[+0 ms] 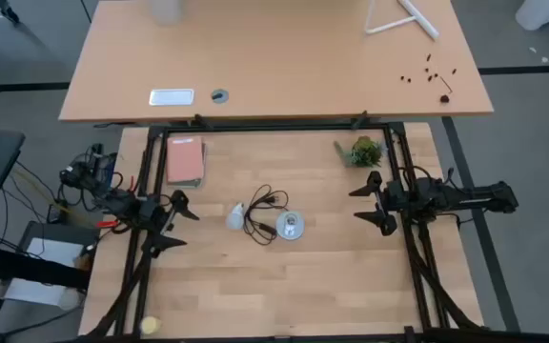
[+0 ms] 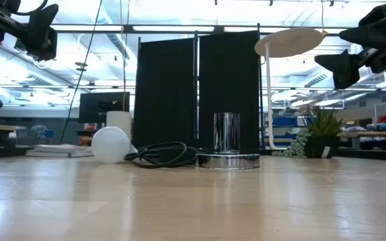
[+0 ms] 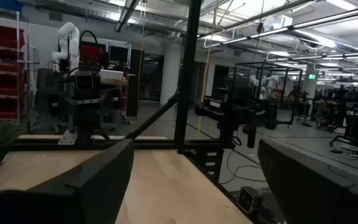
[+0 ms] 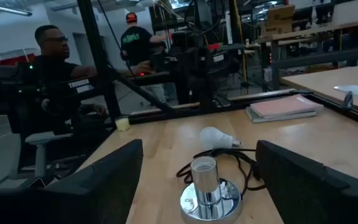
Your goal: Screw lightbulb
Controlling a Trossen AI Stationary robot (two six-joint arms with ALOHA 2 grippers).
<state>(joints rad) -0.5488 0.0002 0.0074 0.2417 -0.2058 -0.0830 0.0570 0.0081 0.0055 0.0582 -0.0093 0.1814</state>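
Observation:
The small white pear-shaped lightbulb (image 1: pixel 235 216) lies on its side on the table, left of the silvery socket disc (image 1: pixel 290 227); it also shows in the low view (image 2: pixel 110 144) and the right wrist view (image 4: pixel 216 137). The socket (image 4: pixel 207 190) stands upright on its round base, its black cord (image 1: pixel 263 211) coiled between it and the bulb. My left gripper (image 1: pixel 175 222) is open at the table's left side, above the table. My right gripper (image 1: pixel 374 202) is open at the right side, facing the socket from a distance.
A pink book (image 1: pixel 185 159) lies at the far left and a small green plant (image 1: pixel 362 151) at the far right. A yellow object (image 1: pixel 149 326) lies near the front left corner. A person sits beyond the table's left side. A second table (image 1: pixel 274 57) stands behind.

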